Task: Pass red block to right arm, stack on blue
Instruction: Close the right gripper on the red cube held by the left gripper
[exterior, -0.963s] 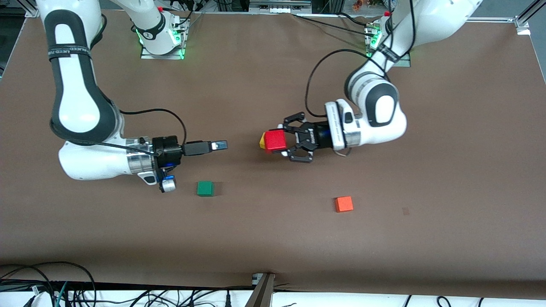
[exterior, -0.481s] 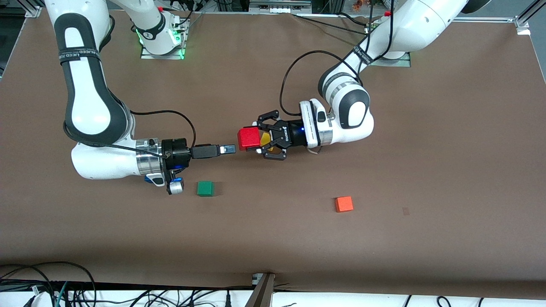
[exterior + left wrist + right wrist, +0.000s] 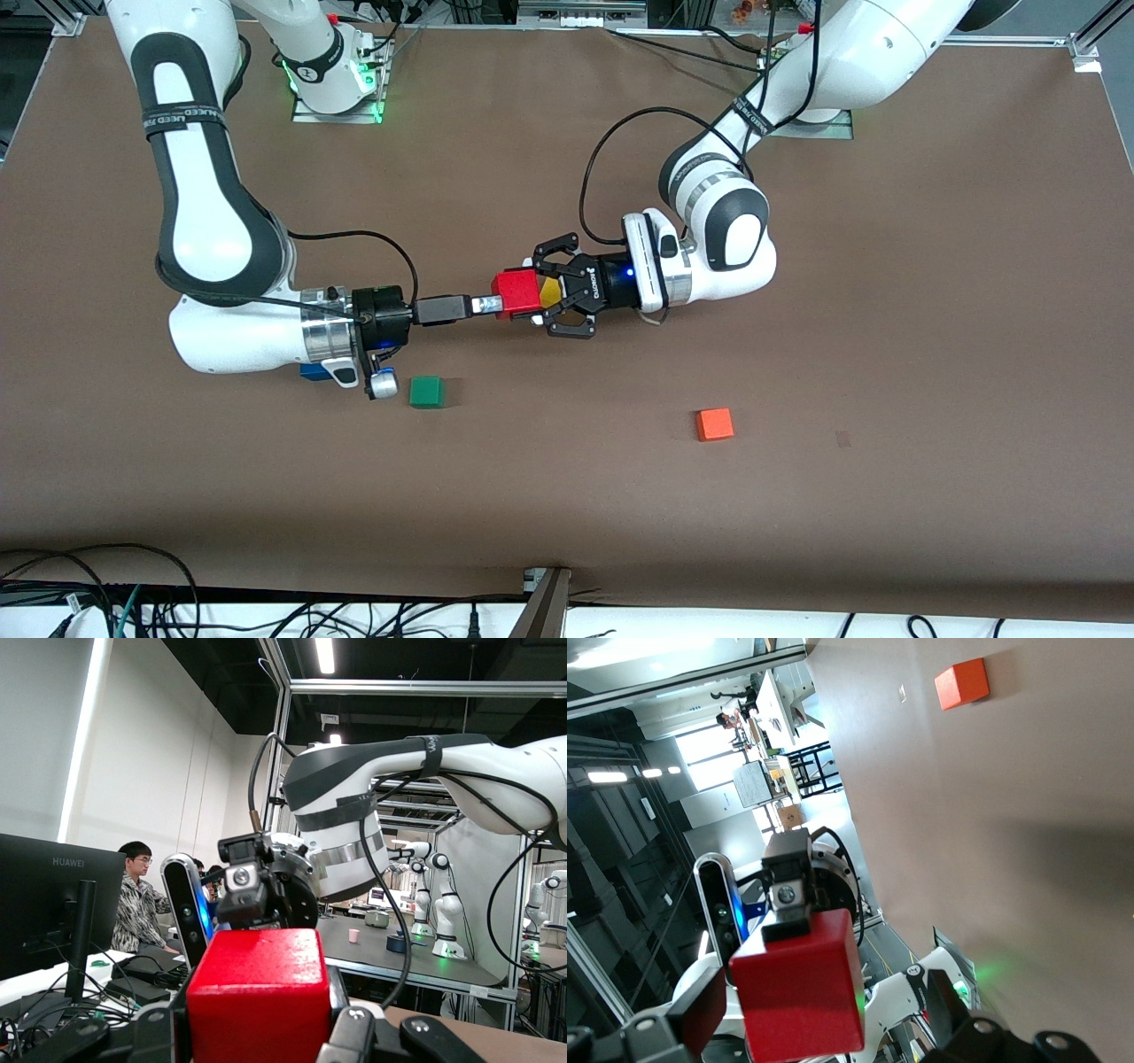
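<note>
The red block [image 3: 517, 291] is held in the air over the middle of the table by my left gripper [image 3: 534, 298], which is shut on it. It fills the left wrist view [image 3: 257, 992] between the fingers. My right gripper [image 3: 493, 306] has come up to the block. In the right wrist view the block [image 3: 797, 988] sits between the open jaws of my right gripper [image 3: 824, 1014], with gaps on both sides. A bit of the blue block [image 3: 312, 372] shows on the table under the right arm's wrist, mostly hidden.
A yellow block [image 3: 551, 291] lies on the table under the left gripper. A green cube [image 3: 426, 391] lies near the right wrist, nearer the front camera. An orange cube [image 3: 714, 424] lies toward the left arm's end and also shows in the right wrist view [image 3: 961, 684].
The left gripper carried the red block toward the right arm's end, then held still. The right gripper moved toward it, and its open fingers now reach around the block.
</note>
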